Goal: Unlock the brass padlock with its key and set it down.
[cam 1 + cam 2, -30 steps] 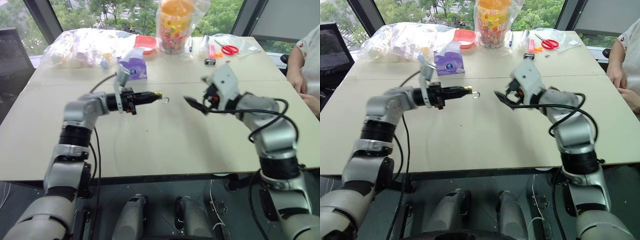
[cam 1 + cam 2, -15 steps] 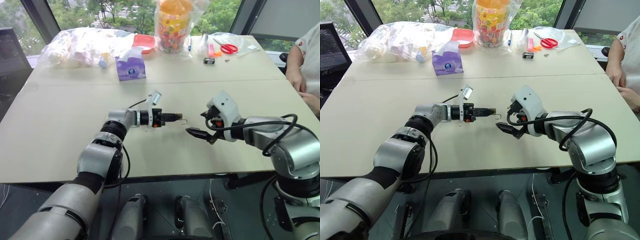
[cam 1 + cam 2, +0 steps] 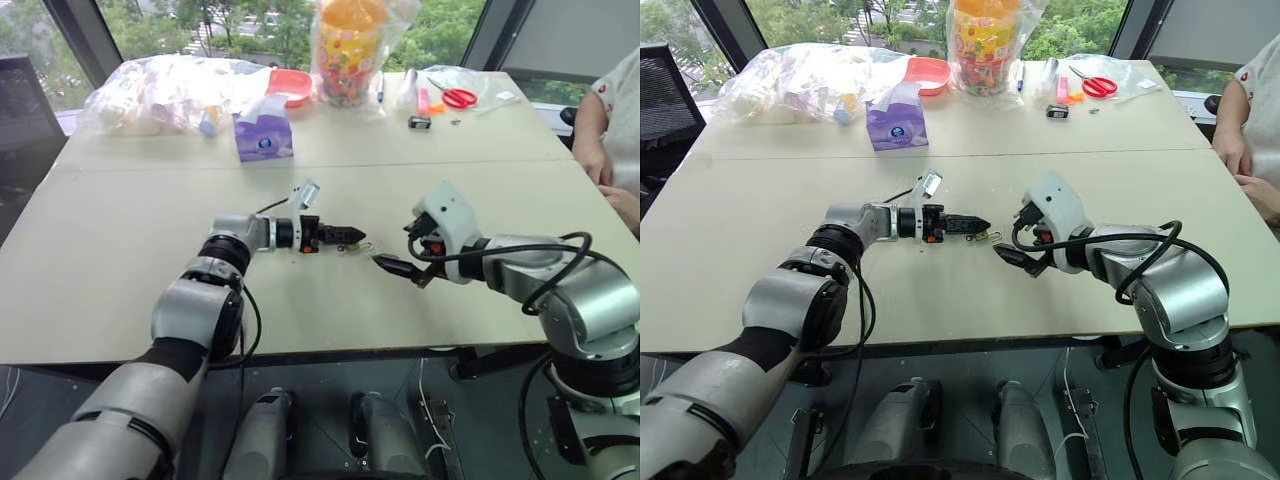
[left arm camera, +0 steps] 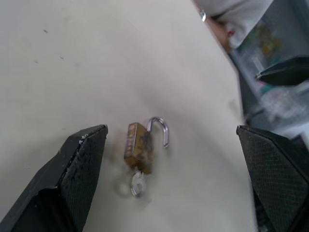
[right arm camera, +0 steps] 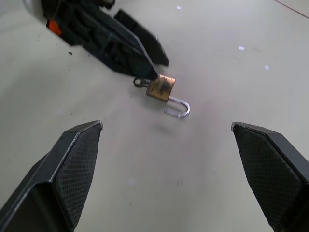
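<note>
The left gripper point(image 4: 171, 169) now stands wide apart, empty; the tiny golden-brass padlock point(image 4: 137, 147) with silver shackle swung open (key point(image 4: 137, 183) in its base) lies on the beige table point(image 3: 120, 250), released since earlier. The right gripper point(image 5: 166, 145) gapes wide, holding nothing.

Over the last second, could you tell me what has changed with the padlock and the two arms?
The left gripper came down to the table, opened and let go of the brass padlock, which now lies flat between its fingers, shackle open, key still in. The right gripper also sank and stays open and empty. The clutter at the table's far edge is unchanged.
</note>
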Available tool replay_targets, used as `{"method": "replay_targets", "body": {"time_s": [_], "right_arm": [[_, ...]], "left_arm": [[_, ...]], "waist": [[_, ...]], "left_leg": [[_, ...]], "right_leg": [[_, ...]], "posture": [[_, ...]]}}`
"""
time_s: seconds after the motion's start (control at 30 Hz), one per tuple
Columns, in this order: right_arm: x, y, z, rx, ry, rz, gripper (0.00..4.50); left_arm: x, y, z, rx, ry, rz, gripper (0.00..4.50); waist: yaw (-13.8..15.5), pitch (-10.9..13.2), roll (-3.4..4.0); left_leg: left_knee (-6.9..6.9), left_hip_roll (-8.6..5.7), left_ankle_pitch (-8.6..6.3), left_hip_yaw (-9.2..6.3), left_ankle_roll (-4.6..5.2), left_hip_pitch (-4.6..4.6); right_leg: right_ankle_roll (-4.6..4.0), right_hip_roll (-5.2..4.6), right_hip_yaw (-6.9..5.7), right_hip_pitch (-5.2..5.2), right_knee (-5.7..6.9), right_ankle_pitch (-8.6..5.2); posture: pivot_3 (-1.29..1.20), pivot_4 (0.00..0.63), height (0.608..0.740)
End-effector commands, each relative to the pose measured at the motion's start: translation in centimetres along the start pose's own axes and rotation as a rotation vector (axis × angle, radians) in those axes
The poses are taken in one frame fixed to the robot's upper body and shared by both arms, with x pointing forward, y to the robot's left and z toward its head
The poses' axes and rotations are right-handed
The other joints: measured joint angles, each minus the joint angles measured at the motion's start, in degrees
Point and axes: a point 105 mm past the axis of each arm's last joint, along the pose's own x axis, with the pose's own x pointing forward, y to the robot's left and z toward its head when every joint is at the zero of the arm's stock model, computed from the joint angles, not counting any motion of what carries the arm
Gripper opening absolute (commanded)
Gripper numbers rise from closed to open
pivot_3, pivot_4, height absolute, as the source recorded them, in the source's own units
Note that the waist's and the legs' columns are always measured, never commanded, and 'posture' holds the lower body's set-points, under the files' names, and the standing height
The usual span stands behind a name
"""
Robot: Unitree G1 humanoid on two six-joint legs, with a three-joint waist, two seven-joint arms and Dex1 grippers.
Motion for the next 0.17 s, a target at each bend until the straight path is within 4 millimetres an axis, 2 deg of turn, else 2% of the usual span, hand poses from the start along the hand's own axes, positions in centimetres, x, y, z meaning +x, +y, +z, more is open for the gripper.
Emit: {"method": "replay_targets", "body": {"time_s": [0.03, 0.1, 0.17], "right_arm": [[-0.4, -0.2, -0.2, -0.029, -0.009, -0.026, 4.50], [-0.4, -0.4, -0.6, -0.029, -0.011, -0.041, 4.50], [-0.1, -0.7, -0.2, -0.008, -0.086, -0.074, 4.50]], "left_arm": [[-3.9, 2.2, 0.6, 0.273, 0.032, 0.132, 4.48], [-5.1, 2.0, 1.5, 0.304, -0.020, 0.140, 4.48], [-6.7, 1.2, 2.7, 0.308, -0.128, 0.146, 4.48]], "waist": [[-0.51, -0.01, 0.01], [-0.60, 0.00, 0.01], [-0.59, 0.00, 0.01]], "left_leg": [[-0.03, 0.05, 0.00, 0.01, -0.01, 0.03], [-0.08, 0.11, 0.00, 0.00, -0.01, 0.03], [-0.10, 0.12, -0.01, 0.00, -0.01, -0.03]], "right_leg": [[-0.02, -0.05, 0.03, 0.00, 0.00, 0.00], [-0.12, -0.07, 0.02, -0.02, 0.01, -0.05], [-0.13, -0.09, 0.03, -0.08, 0.00, -0.06]], "posture": [[0.00, 0.150, 0.740], [0.00, 0.150, 0.740], [0.00, 0.150, 0.740]]}}
